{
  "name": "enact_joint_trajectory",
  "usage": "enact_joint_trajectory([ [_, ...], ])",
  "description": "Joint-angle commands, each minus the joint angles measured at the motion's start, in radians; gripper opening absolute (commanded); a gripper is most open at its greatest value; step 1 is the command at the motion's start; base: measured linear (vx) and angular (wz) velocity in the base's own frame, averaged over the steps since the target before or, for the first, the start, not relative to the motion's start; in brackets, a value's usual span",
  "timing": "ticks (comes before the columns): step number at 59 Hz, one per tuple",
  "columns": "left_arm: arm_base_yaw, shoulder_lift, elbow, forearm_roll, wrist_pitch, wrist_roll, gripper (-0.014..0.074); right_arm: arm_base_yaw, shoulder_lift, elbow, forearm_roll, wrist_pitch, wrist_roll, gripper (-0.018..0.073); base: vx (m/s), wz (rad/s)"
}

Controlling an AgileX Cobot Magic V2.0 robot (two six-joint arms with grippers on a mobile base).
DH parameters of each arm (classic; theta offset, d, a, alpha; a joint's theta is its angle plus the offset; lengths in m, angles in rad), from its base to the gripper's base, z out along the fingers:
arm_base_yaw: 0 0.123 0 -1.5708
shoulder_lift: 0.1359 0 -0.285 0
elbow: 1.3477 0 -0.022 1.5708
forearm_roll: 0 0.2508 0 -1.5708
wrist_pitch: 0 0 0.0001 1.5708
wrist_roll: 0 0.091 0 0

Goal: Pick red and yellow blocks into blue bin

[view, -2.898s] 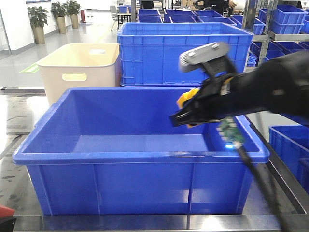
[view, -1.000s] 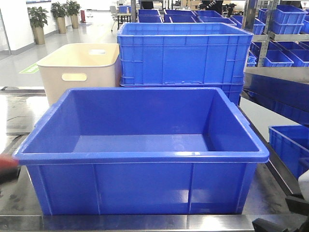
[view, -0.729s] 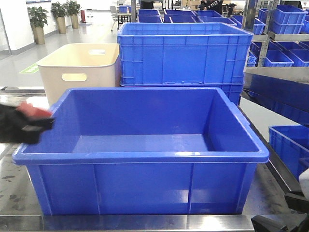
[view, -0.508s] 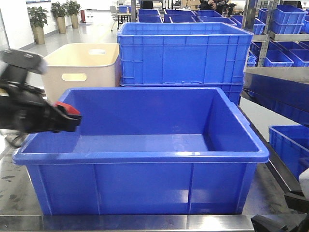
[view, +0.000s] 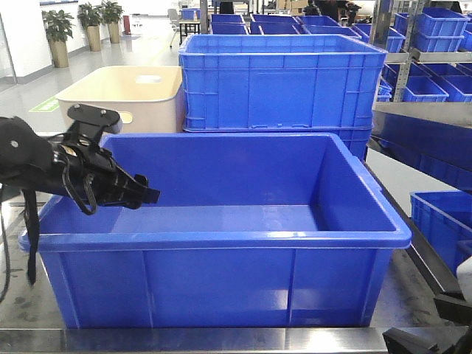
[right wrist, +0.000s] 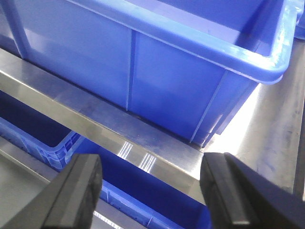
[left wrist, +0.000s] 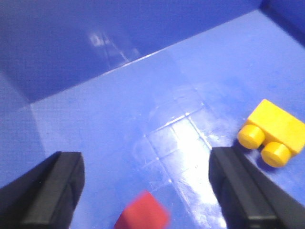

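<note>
Yellow brick (left wrist: 276, 131) on side, studs toward lower-left; red cube (left wrist: 143, 217) blurred.

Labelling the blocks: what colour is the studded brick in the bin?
Bright yellow brick, clearest in the left wrist view.

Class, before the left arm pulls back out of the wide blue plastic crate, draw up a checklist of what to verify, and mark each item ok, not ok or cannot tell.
1. Left gripper open, nothing between its fingers: ok.
2. Small red cube inside the wide blue plastic crate: ok, though blurred, so whether it has settled on the floor: cannot tell.
3. Yellow plastic brick with two round studs lying on the crate floor: ok.
4. Left gripper inside the crate, above its floor: ok.
5. Right gripper open, outside the crate, over the steel table edge: ok.
</note>
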Motion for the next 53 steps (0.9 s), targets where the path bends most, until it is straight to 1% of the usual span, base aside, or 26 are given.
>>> enact_joint_trajectory([
  [1, 0.000, -0.107, -0.042, 0.012, -0.057, 0.000, 0.0668, -0.003, 0.001, -0.027, -0.003, -0.070, -0.009, 0.0489, 0.00, 0.00],
  [7, 0.000, -0.198, -0.042, 0.055, -0.046, -0.001, 0.0647, -0.003, 0.001, -0.027, -0.003, -0.070, -0.009, 0.0489, 0.00, 0.00],
  [15, 0.000, -0.338, -0.042, 0.052, 0.014, -0.001, 0.0610, -0.003, 0.001, -0.027, 0.007, -0.070, -0.009, 0.0489, 0.00, 0.00],
  [21, 0.000, -0.422, -0.040, 0.025, 0.090, -0.005, 0.0579, -0.003, 0.001, -0.027, 0.007, -0.061, -0.006, 0.0489, 0.00, 0.00],
  [26, 0.000, -0.484, -0.008, -0.025, 0.159, -0.009, 0.0563, -0.003, 0.001, -0.027, 0.007, -0.045, 0.006, 0.0489, 0.00, 0.00],
  [30, 0.000, -0.542, 0.067, -0.073, 0.168, -0.006, 0.0558, -0.003, 0.001, -0.027, 0.004, -0.038, 0.026, 0.0489, 0.00, 0.00],
  [35, 0.000, -0.615, 0.183, -0.104, 0.149, 0.000, 0.0558, -0.003, 0.001, -0.027, 0.000, -0.035, 0.029, 0.0489, 0.00, 0.00],
  [46, -0.001, -0.794, 0.491, -0.104, 0.057, 0.003, 0.0558, -0.003, 0.001, -0.027, 0.000, -0.040, 0.029, 0.0489, 0.00, 0.00],
  [53, -0.001, -0.889, 0.650, -0.101, 0.033, -0.006, 0.0558, -0.003, 0.001, -0.027, 0.000, -0.040, 0.029, 0.0489, 0.00, 0.00],
])
